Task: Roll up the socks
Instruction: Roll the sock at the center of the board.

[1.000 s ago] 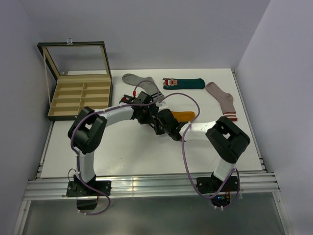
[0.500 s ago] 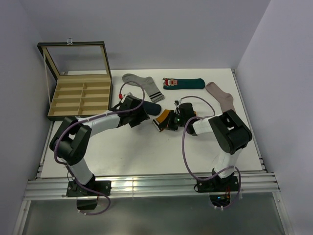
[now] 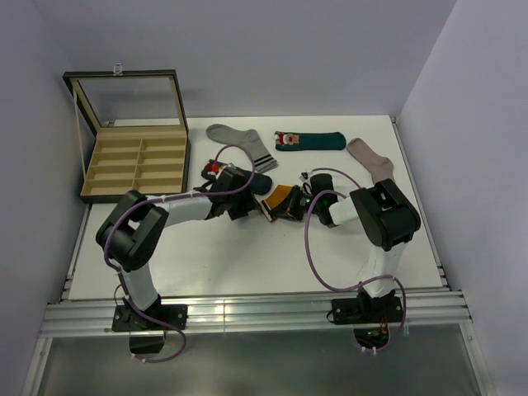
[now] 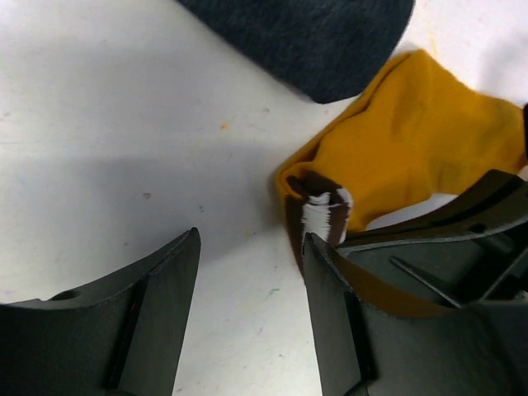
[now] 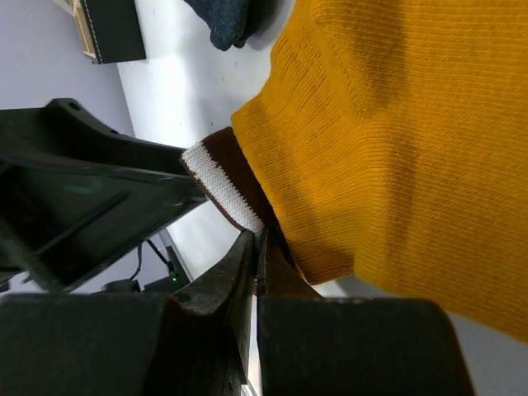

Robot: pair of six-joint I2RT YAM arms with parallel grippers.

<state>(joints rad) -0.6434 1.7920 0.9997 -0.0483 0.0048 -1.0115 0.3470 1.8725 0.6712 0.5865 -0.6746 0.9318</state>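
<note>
Over the last second the left gripper has barely shifted, its jaws wider than before but now closing, and the mustard sock [image 3: 280,197], which lay stretched out under both wrists, still lies loose mid-table. Nearest me the table [image 3: 247,264] is bare white. The left gripper [image 4: 252,247] comes next. Its fingers stand apart with nothing between them, and the inner one is just beside the sock's brown-and-white cuff. Facing it, the right gripper [image 5: 254,243] is pinched closed, and the cuff's edge seems to run in between its tips. That thin nip looks like the only thing holding the sock. I'd call the roll not made yet, with the orange body bulging loose behind the cuff. With the left fingers off it, the sock could shift. A pull from the right could drag the cuff out instead of rolling it. Just behind lies the navy sock [image 4: 305,41], close enough for a reaching left finger to snag. Further back the grey sock [image 3: 235,139], the teal sock [image 3: 312,140] and the pink sock [image 3: 373,167] lie flat in a row, unrolled. The box [image 3: 132,196] sits open at far left.
</note>
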